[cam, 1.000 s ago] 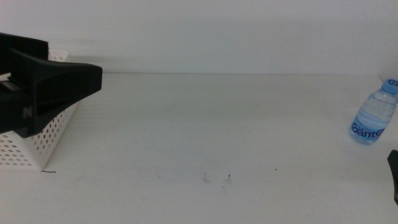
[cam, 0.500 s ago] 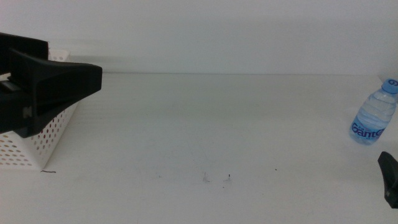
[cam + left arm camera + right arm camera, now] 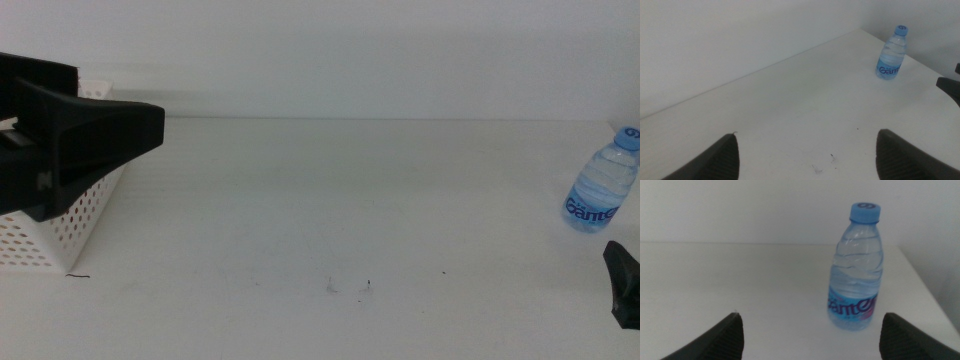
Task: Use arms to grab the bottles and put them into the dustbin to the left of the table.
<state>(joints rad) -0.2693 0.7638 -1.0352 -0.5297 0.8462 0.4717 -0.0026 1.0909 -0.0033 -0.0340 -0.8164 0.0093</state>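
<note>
Upright ribbed clear bottle (image 3: 857, 270), blue cap, right hand (image 3: 810, 335) open, left hand (image 3: 805, 155) open

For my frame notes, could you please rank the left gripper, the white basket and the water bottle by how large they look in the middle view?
1. Left gripper: looks largest, though it is close to the camera.
2. White basket: partly hidden behind that gripper, so unsure.
3. Water bottle: smallest.

Looks like a lab test setup: bare white table (image 3: 330, 200), plain white wall (image 3: 350, 50).
</note>
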